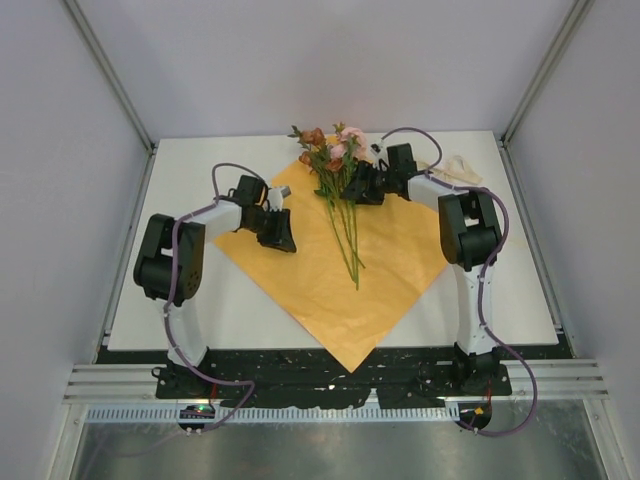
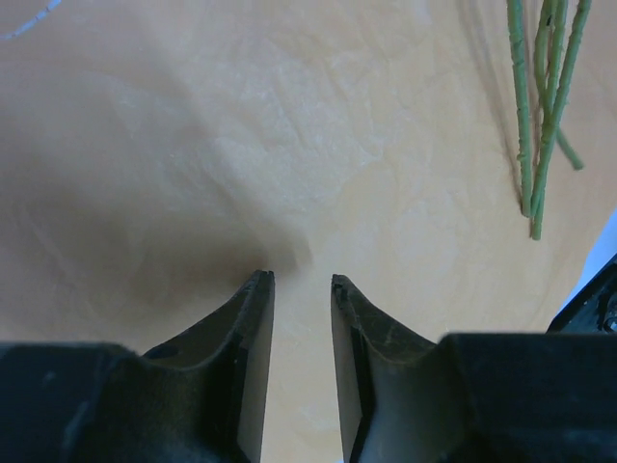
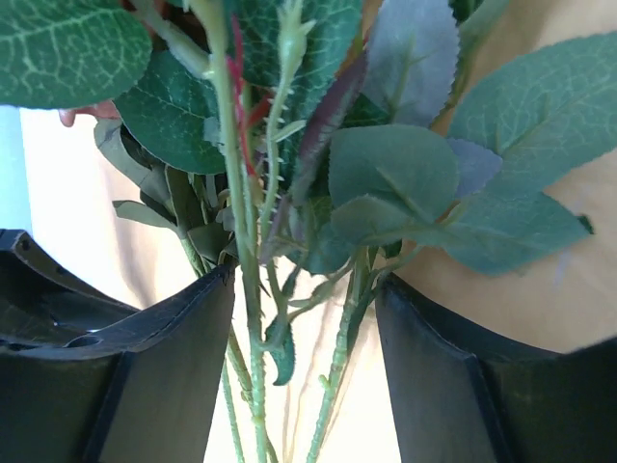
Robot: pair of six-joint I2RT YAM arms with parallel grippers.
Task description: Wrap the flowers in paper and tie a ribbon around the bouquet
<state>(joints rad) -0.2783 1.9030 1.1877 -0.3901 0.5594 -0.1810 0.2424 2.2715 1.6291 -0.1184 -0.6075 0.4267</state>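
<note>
The orange paper (image 1: 330,295) lies flat as a diamond on the white table. The flowers (image 1: 335,160) rest on it, blooms toward the back corner and stems (image 2: 540,116) running toward the middle. My right gripper (image 1: 362,188) is at the leafy part of the bunch. In its wrist view it (image 3: 304,275) stands open, with several stems and leaves (image 3: 386,174) between the wide jaws. My left gripper (image 1: 283,238) is low over the left part of the paper (image 2: 289,145). It (image 2: 302,278) is open by a narrow gap with nothing in it. The cream ribbon (image 1: 458,168) lies at the back right.
White table (image 1: 200,290) with grey enclosure walls on three sides. The arm bases stand at the near edge on a dark rail (image 1: 330,375). The paper's near corner reaches almost to that rail.
</note>
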